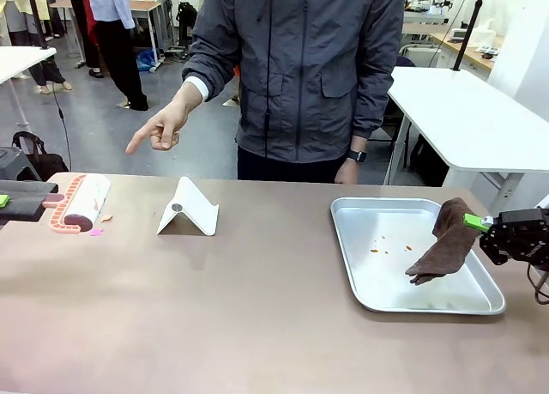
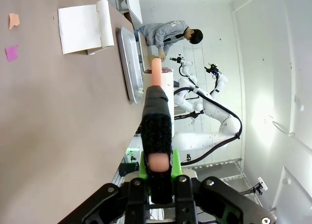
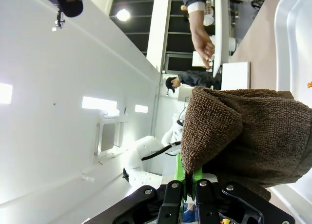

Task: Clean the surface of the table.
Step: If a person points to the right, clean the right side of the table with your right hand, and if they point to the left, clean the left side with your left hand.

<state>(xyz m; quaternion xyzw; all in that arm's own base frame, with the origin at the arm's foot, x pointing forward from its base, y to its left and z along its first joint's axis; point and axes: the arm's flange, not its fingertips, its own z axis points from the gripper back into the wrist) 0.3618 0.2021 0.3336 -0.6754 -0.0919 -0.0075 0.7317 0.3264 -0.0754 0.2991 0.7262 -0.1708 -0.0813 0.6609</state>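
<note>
Jaws grip lint roller (image 1: 81, 203) left, brown cloth (image 1: 444, 244) right, both above the table (image 1: 257, 308).

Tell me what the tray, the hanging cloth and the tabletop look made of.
Shiny rectangular tray: likely metal, given its bright reflective sheen. Brown cloth: looped terry fabric, fuzzy pile visible. Wide taupe table: smooth matte top, perhaps laminate; no grain shows.

The right hand (image 3: 187, 181) pinches a brown towel (image 3: 243, 131), draped over what seems a metal tray (image 3: 282, 33).
</note>
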